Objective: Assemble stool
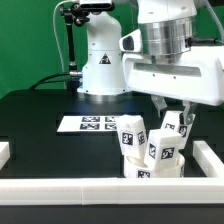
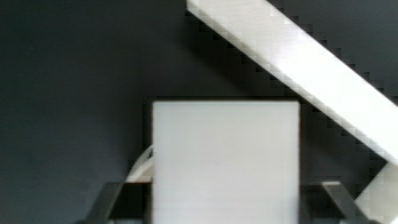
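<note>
Exterior view: I see the gripper lowered over a leg standing on the seat, beside two other legs. The stool sits near the front rail; the marker board lies behind it. Wrist view: a white leg fills the gap between both fingers, which appear clamped on it; a rail crosses diagonally.

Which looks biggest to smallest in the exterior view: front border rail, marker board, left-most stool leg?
1. front border rail
2. marker board
3. left-most stool leg; it is nearer the camera, so its rank against the board is unsure.
</note>
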`<act>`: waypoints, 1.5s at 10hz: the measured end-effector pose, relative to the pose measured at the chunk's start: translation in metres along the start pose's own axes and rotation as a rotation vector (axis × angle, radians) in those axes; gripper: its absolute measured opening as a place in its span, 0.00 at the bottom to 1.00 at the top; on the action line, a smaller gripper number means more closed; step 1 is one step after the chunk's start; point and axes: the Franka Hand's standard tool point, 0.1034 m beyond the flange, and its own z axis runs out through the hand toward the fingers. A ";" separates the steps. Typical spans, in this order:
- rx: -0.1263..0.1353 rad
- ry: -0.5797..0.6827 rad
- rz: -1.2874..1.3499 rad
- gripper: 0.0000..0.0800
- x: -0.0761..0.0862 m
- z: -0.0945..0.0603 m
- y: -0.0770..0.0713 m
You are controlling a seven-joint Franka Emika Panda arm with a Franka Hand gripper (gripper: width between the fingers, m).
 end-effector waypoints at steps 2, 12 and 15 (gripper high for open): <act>0.020 -0.018 0.166 0.43 0.001 -0.001 -0.001; 0.257 0.002 0.792 0.43 0.018 -0.002 -0.010; 0.256 -0.001 0.820 0.51 0.017 -0.002 -0.010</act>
